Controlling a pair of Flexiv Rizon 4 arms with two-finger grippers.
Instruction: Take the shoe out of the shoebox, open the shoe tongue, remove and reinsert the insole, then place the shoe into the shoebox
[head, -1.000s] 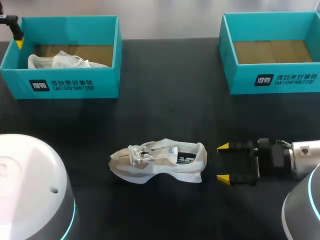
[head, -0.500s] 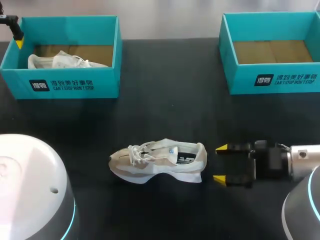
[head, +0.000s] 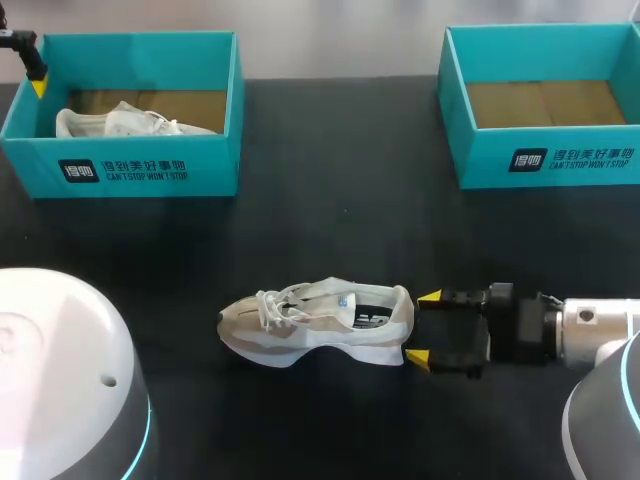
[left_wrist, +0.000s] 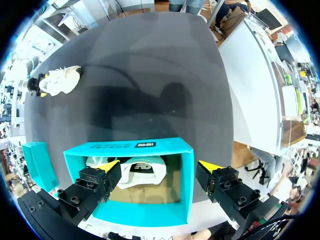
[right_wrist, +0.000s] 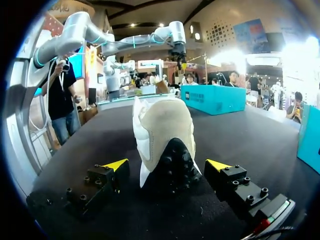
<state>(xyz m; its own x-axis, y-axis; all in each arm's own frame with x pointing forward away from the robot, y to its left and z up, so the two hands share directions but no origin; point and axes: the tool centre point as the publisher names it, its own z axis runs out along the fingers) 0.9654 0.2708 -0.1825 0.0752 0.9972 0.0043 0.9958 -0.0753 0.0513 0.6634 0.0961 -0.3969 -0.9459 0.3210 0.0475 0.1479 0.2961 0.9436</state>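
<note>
Head view: the left gripper (head: 38, 87), mostly cut off, shows one yellow tip. The shoe (head: 316, 324) lies on the table (head: 330, 210), lengthwise across it, with its toe leftward and its heel just beside the spread right gripper (head: 424, 328). Left wrist view: the fingers gape above the shoebox (left_wrist: 145, 212), which half-hides a second shoe (left_wrist: 142, 170). Right wrist view: the heel faces the untouching fingers.

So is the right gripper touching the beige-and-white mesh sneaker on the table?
Apart. Right wrist view: the right gripper stands open at the beige-and-white sneaker, black table visible between each yellow tip and the heel.
</note>
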